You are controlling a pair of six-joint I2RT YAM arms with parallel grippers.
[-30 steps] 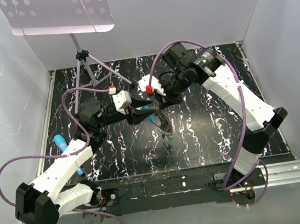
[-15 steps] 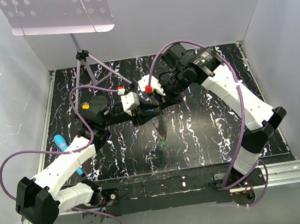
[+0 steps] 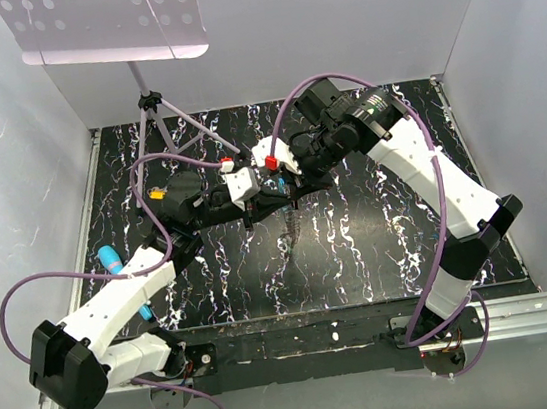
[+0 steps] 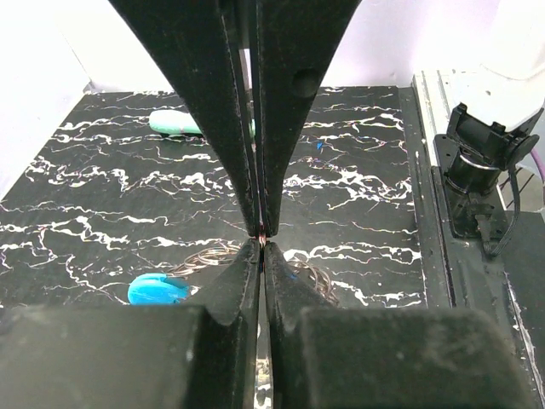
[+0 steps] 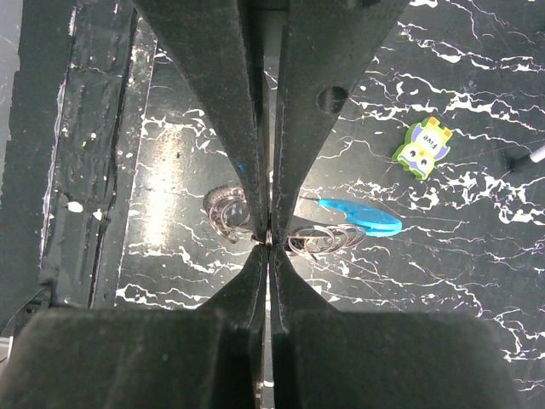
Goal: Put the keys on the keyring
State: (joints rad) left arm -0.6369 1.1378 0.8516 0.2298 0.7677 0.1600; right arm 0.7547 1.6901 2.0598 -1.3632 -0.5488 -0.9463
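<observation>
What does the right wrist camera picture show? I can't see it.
The right gripper pinches its two black fingers shut on a thin grey metal keyring with a bright blue curved clip. Beneath is a black marbled table with a bright green cartoon-faced toy on it.

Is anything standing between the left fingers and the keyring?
Nothing visible does. The left fingers are shut, their tips right at the keyring, whose chain shows on both sides of them; whether they pinch it I cannot tell. The right fingers are shut on the same chain. The marker lies far off.
</observation>
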